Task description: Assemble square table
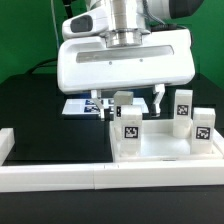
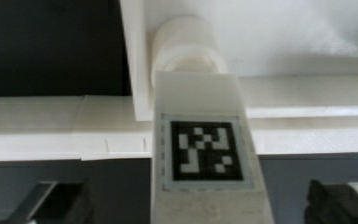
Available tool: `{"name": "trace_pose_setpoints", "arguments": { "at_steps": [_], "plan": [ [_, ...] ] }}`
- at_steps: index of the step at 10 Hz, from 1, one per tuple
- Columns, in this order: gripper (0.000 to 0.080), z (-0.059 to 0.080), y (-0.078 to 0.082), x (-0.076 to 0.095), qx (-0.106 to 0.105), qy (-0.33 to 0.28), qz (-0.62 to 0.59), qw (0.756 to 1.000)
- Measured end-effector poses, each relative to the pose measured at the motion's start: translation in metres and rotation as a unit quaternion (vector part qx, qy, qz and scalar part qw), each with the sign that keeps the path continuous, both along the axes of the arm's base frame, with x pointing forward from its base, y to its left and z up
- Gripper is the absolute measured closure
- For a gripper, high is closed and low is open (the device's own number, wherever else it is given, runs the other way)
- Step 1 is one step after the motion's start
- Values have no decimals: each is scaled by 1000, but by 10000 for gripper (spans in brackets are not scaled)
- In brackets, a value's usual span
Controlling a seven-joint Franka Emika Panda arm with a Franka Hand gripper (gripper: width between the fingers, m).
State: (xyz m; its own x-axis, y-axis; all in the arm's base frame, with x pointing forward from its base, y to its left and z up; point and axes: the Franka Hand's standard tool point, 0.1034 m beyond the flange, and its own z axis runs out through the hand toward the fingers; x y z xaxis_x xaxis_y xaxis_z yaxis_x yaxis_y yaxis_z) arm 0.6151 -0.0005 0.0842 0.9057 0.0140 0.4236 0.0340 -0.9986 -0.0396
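One leg [image 2: 201, 120] — between gripper [image 2: 201, 203] fingers

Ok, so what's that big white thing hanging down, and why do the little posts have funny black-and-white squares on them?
That big white thing is a robot arm's two-finger gripper, its hand. One picture comes from a camera standing off to the side, the other from a camera on the robot's wrist, looking down past its dark fingers.

On the black table surface lies a white plastic square table top with short white legs standing upright on it. The squares are tags stuck on the parts. The flat marker board behind carries more tags. The long white wall in front is just a border.

The fingers are spread either side of one leg, not squeezing it. Nothing is held.
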Motion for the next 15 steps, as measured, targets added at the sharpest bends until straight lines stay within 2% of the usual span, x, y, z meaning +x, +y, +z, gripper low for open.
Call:
{"name": "trace_pose_setpoints", "arguments": {
  "at_steps": [3, 10, 11, 12, 14, 15],
  "plan": [
    [151, 0, 0, 0, 0, 0, 0, 1000],
    [150, 0, 0, 0, 0, 0, 0, 1000],
    [150, -1, 1, -2, 6, 9, -6, 1000],
    [150, -3, 6, -6, 27, 46, -29, 998],
    [150, -3, -1, -7, 32, 79, -49, 995],
    [150, -5, 1, -9, 48, 129, -49, 989]
  ]
}}
